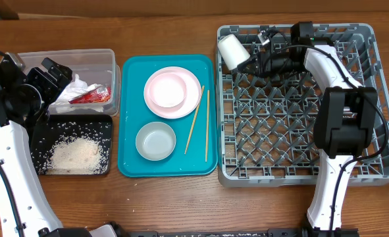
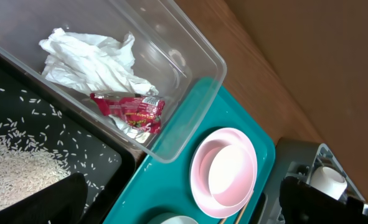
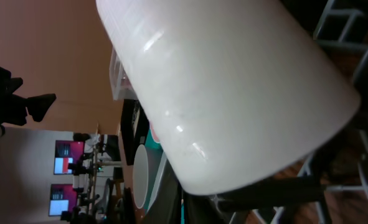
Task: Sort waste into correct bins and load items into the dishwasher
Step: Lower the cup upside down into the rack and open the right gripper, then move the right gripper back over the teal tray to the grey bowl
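Observation:
My right gripper point(image 1: 247, 64) is shut on the small white cup point(image 1: 232, 51) and holds it tilted over the far left corner of the grey dish rack point(image 1: 280, 145). The cup fills the right wrist view point(image 3: 221, 87). My left gripper point(image 1: 54, 74) is open and empty above the clear tub point(image 1: 82, 54). The tub holds the white-and-red wrapper point(image 1: 92, 96) point(image 2: 131, 111). Rice point(image 1: 76, 155) lies in the black tray point(image 1: 105, 122). The pink bowl point(image 1: 166, 90) sits on the pink plate point(image 1: 193, 99). The grey-green bowl point(image 1: 155, 141) and two chopsticks point(image 1: 194, 120) lie nearby.
The plate, bowls and chopsticks rest on a teal tray point(image 1: 131, 158) between the bins and the rack. A crumpled white tissue point(image 1: 72, 89) lies in the tub beside the wrapper. The right arm stretches across the rack.

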### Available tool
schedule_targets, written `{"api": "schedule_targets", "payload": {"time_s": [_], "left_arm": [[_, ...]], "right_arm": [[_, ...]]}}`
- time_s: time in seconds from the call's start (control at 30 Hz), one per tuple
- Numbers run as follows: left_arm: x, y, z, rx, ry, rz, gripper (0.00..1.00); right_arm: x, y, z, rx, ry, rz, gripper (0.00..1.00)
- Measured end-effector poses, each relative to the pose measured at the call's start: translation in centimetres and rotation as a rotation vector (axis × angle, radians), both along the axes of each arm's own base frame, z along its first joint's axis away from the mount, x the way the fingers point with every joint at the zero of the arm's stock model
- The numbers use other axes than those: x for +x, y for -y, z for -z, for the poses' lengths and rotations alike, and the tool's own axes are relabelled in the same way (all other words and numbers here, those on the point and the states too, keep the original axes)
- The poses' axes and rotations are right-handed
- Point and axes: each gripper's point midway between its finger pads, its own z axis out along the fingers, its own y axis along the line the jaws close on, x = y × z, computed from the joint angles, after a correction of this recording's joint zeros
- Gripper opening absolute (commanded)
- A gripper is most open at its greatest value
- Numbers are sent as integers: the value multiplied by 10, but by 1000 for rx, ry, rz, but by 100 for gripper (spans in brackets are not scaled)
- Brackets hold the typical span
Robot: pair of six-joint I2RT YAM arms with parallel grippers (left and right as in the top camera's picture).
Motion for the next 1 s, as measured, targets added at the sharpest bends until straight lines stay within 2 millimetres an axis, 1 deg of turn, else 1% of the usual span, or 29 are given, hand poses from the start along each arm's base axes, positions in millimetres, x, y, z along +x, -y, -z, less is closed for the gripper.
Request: {"api": "schedule_targets", "payload": {"time_s": [0.13, 0.3, 0.37, 0.47, 0.53, 0.6, 0.67, 0.73, 0.83, 0.87, 0.9, 0.93, 0.97, 1.0], "left_arm": [[0, 0, 0, 0, 0, 0, 100], [0, 0, 0, 0, 0, 0, 100], [0, 0, 0, 0, 0, 0, 100], [0, 0, 0, 0, 0, 0, 100], [0, 0, 0, 0, 0, 0, 100], [0, 0, 0, 0, 0, 0, 100], [0, 0, 0, 0, 0, 0, 100], [0, 0, 0, 0, 0, 0, 100], [0, 0, 0, 0, 0, 0, 100], [0, 0, 0, 0, 0, 0, 100], [0, 0, 0, 0, 0, 0, 100], [0, 0, 0, 0, 0, 0, 100], [0, 0, 0, 0, 0, 0, 100], [0, 0, 0, 0, 0, 0, 100]], "right_arm": [[-6, 3, 5, -31, -45, 6, 6], [-11, 10, 10, -130, -75, 21, 7], [-12, 18, 13, -211, -76, 41, 7], [-10, 36, 14, -329, -82, 96, 7], [-9, 49, 4, -416, -74, 148, 7], [-7, 59, -12, -487, -46, 201, 7], [-6, 67, -35, -549, -4, 252, 7], [-9, 69, -58, -598, 46, 287, 7], [-19, 55, -86, -653, 111, 297, 8], [-23, 46, -92, -671, 129, 292, 8], [-30, 31, -98, -695, 154, 272, 9], [-32, 25, -99, -703, 161, 262, 10], [-39, 8, -99, -721, 175, 231, 11], [-44, -4, -97, -734, 183, 208, 11]]}}
